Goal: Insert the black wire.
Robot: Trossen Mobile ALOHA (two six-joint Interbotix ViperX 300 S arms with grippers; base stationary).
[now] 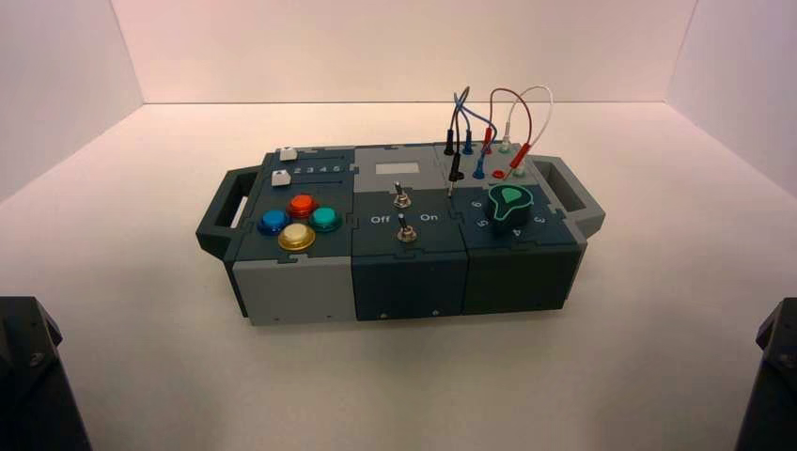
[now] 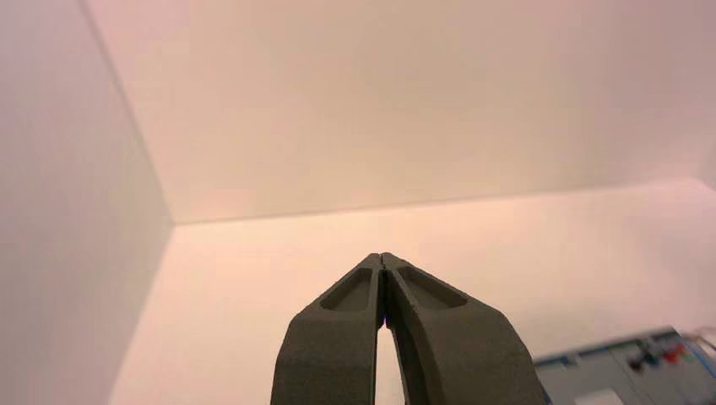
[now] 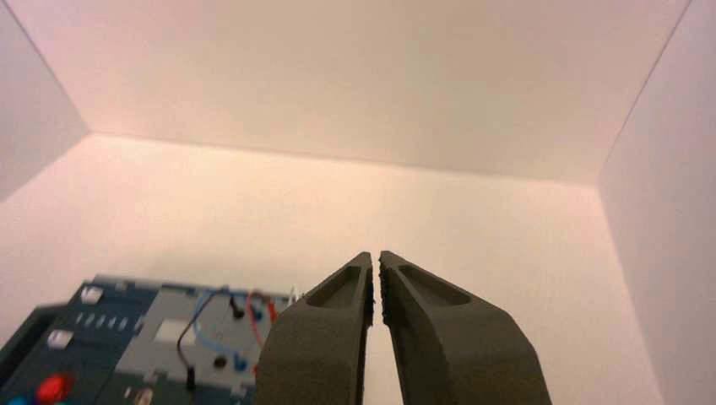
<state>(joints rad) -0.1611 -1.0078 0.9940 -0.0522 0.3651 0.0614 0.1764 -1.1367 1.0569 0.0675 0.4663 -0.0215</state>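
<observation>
- The box [image 1: 411, 221] stands on a pale, smooth table [image 1: 376, 385], which spreads out on every side of it.
- Behind the box, a thin dark line marks where the table meets the plain back wall [image 1: 395, 47].
- The left wall [image 1: 56, 94] and right wall [image 1: 742, 94] rise on either side of the box, meeting the back wall at upright corners; all three are bare and pale, with a faint pink warmth.
- Light lies evenly over the table around the box, a little duller on the near side.
- The black wire [image 1: 460, 105] arches above the box's far right part. One black plug [image 1: 449, 143] stands at the box's far edge; the other [image 1: 456, 167] leans nearer the box's middle, its silver pin showing beside the black socket [image 1: 460, 176], outside it.
- The left pincer [image 2: 382, 257] is closed, above the table and well apart from the box, on its near left.
- The right pincer [image 3: 376, 256] is slightly open and holds nothing, well apart from the box, on its near right.
</observation>
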